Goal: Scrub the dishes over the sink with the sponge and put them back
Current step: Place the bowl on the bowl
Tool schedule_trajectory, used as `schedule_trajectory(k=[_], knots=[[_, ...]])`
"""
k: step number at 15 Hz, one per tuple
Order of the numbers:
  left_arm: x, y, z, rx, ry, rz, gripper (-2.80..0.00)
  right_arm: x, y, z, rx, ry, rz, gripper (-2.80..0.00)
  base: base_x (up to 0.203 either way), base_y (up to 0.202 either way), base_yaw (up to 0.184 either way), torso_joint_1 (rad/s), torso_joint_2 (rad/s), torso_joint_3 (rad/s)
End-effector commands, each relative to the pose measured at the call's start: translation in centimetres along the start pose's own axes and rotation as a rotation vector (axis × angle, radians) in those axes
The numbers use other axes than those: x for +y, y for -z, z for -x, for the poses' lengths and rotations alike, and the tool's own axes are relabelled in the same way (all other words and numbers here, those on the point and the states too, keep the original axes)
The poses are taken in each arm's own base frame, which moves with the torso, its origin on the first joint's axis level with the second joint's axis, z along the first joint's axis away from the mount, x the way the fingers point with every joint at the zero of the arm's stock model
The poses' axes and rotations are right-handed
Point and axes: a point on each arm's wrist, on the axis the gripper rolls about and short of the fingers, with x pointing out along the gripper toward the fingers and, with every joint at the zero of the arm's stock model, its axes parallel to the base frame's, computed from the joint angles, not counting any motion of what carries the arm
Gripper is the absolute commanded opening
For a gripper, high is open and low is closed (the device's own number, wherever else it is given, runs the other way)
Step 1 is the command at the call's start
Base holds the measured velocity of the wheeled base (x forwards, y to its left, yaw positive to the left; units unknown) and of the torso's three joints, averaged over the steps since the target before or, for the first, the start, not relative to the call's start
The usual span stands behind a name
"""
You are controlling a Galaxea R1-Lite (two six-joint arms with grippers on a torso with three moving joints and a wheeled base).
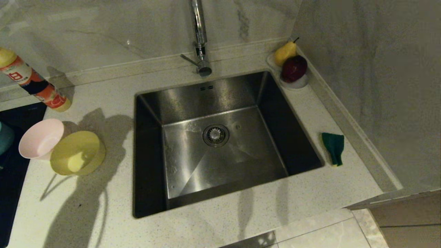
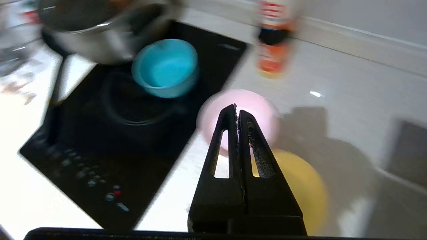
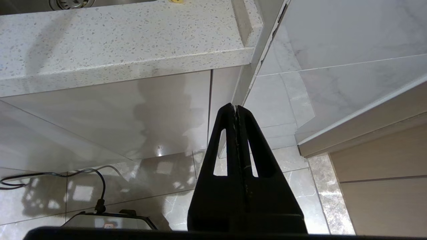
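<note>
End effector, left (image 2: pixel 237 108): closed, above pink bowl (image 2: pixel 248 101); right (image 3: pixel 235 108) parked low.

In the head view, the light blue bowl (image 1: pixel 5 137) is cut off by the left edge and the faucet (image 1: pixel 199 34) by the top edge. The pot (image 2: pixel 100 30) at upper left and the bottle (image 2: pixel 273 40) are blurred in the left wrist view.

The head view looks steeply down on the sink (image 1: pixel 220 137) from above the desk (image 1: pixel 103 213). The left wrist camera hangs over the pink bowl (image 2: pixel 238 110) and yellow bowl (image 2: pixel 300 186), both also in the head view. The right wrist camera sits higher than the desk edge, facing cabinet fronts and floor (image 3: pixel 166 186).
</note>
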Motion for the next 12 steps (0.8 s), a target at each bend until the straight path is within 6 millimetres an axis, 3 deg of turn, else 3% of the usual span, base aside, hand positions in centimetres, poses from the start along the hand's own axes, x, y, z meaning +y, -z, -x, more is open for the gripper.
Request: schedule_trajectory(k=[1, 6, 10, 12], knots=[[-0.9, 0.7, -2.7, 0.009, -0.075, -0.026, -2.8, 0.0, 0.0, 0.0, 0.001, 0.0, 0.001, -2.8, 0.0, 0.0, 0.0, 0.0, 0.0, 0.0], [-2.8, 1.1, -5.2, 0.017, -0.097, -0.088, -2.8, 0.0, 0.0, 0.0, 0.001, 0.0, 0.001, -2.8, 0.0, 0.0, 0.0, 0.0, 0.0, 0.0], [-4.3, 2.4, -8.6, 0.08, -0.136, -0.139, -2.8, 0.0, 0.0, 0.0, 0.001, 0.0, 0.001, -2.8, 0.0, 0.0, 0.0, 0.0, 0.0, 0.0], [-5.0, 2.6, -11.3, 0.119, -0.181, -0.139, -2.8, 0.0, 0.0, 0.0, 0.001, 0.0, 0.001, -2.8, 0.0, 0.0, 0.0, 0.0, 0.0, 0.0]])
